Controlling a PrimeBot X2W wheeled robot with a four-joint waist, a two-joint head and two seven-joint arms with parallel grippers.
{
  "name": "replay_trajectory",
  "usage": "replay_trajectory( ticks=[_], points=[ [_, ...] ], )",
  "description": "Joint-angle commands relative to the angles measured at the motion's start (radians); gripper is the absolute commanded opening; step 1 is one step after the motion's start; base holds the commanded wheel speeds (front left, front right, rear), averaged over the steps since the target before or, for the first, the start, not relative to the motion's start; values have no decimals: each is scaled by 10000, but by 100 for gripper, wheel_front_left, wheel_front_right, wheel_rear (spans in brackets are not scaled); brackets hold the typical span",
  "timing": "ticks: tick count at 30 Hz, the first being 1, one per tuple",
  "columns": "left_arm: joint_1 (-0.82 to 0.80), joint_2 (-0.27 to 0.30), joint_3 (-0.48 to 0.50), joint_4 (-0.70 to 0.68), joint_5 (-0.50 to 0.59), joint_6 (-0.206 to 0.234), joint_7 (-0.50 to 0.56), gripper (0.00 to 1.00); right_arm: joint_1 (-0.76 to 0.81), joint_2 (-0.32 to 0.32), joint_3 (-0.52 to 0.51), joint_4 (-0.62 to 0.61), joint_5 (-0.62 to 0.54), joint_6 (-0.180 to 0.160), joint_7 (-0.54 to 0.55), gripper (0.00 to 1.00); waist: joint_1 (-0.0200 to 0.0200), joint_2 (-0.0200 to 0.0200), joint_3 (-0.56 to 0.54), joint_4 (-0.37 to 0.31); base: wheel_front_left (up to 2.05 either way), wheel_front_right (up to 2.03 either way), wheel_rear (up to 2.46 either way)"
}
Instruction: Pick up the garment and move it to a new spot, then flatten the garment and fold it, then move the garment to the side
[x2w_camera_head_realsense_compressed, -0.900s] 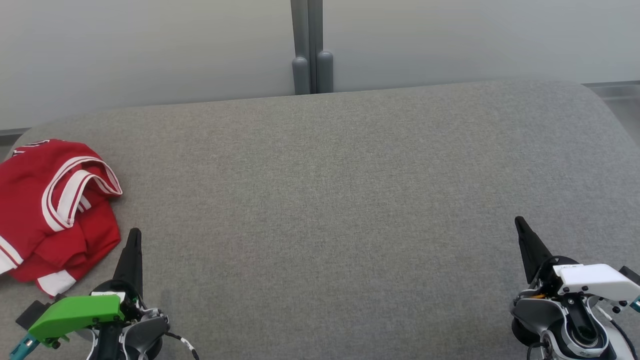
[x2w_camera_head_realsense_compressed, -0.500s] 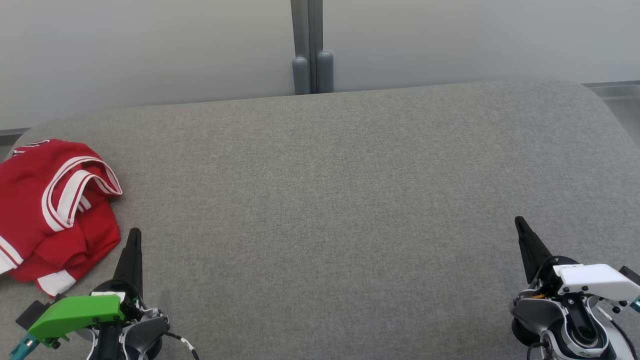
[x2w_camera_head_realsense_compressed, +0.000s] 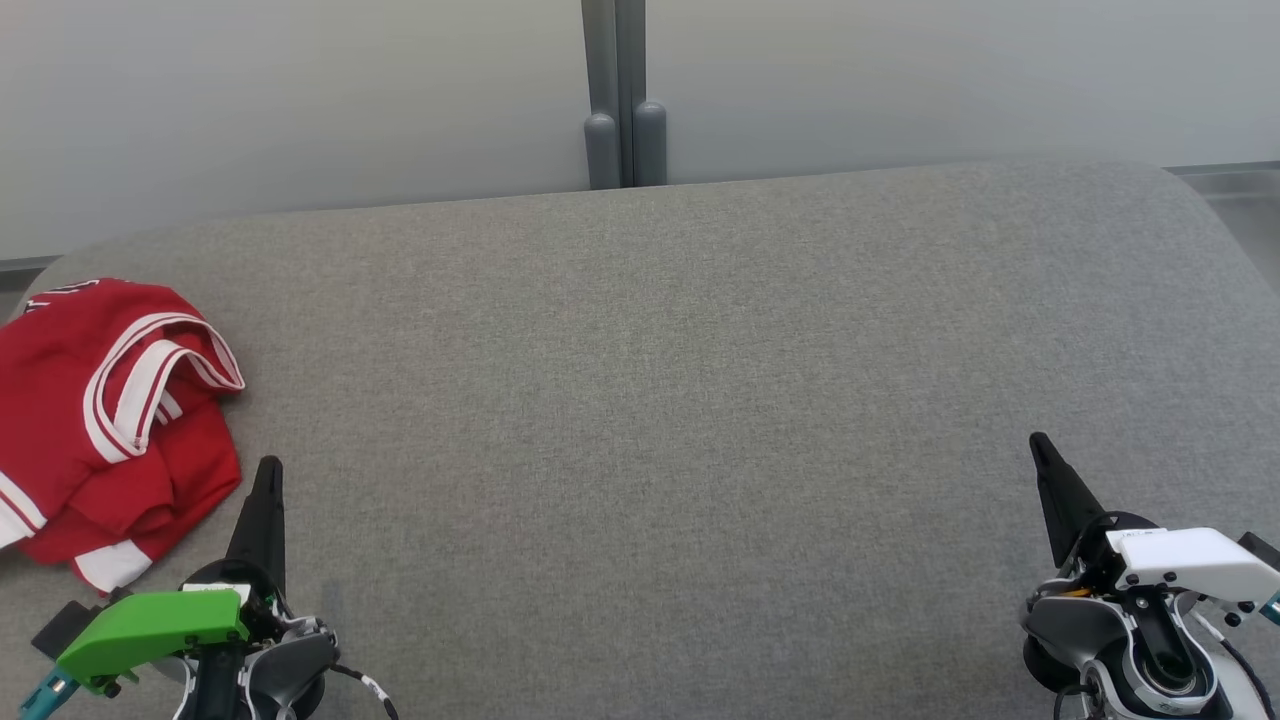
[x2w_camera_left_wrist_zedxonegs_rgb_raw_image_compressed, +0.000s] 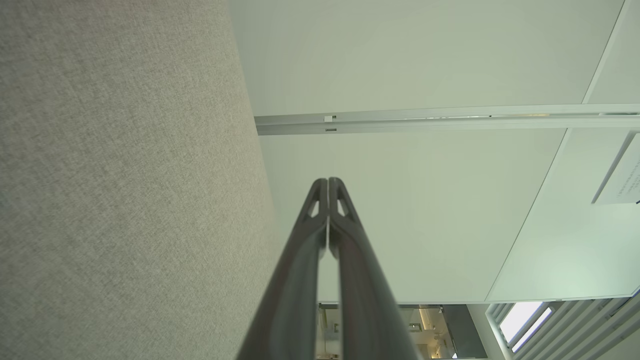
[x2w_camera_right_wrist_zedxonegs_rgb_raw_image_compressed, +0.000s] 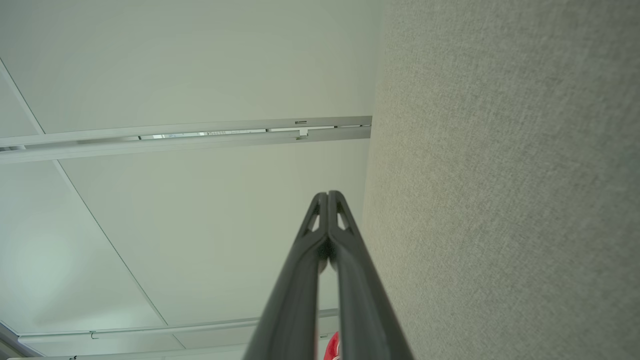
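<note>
Head view: the garment, a crumpled red jersey, lies at the left edge of the grey cushion. It is just left of and slightly ahead of the left gripper, and the heap runs roughly near to far. The right gripper is well apart, on the far right. Both grippers are closed, fingers pressed together, holding nothing. The left arm is better placed to reach, and would need to open first.
</note>
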Motion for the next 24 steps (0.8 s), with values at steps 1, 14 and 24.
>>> replay_trajectory(
  ticks=[1,14,24],
  points=[
    [-163,71,33,-32,-12,-38,40,0,-87,-42,-26,-30,51,4,30,0,0,0,0,0,0,0,0],
    [-164,71,33,-33,-12,-38,40,0,-87,-42,-26,-30,51,4,30,0,0,0,0,0,0,0,0],
    [-164,71,33,-33,-13,-38,40,0,-87,-42,-25,-29,51,4,30,0,0,0,0,0,0,0,0]
  ],
)
